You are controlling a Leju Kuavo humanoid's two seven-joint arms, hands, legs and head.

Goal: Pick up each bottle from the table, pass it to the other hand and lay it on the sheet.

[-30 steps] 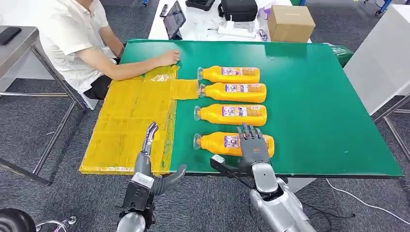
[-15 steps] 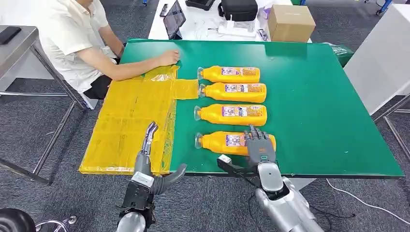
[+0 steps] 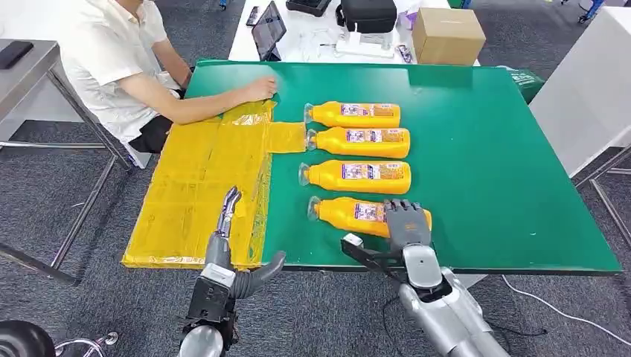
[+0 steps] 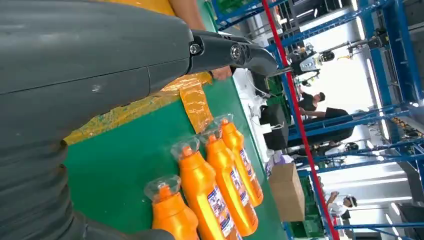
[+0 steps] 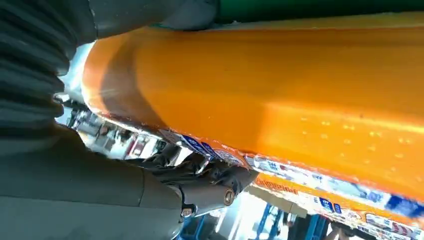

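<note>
Holding the nearest bottle (image 3: 356, 214) with my right hand (image 3: 406, 223), fingers wrapped over its fat end | my left hand (image 3: 231, 245) is loose by the yellow sheet (image 3: 193, 193) | three more bottles (image 3: 357, 141) lie beyond my right hand

Robot hand (image 5: 165, 192) grips an orange bottle (image 5: 280, 100) (label showing).

A grey carpeted floor (image 3: 45, 216) surrounds the green-topped table (image 3: 491, 149), with a white table (image 3: 312, 41) bearing a brown cardboard box (image 3: 446, 36) beyond it.
</note>
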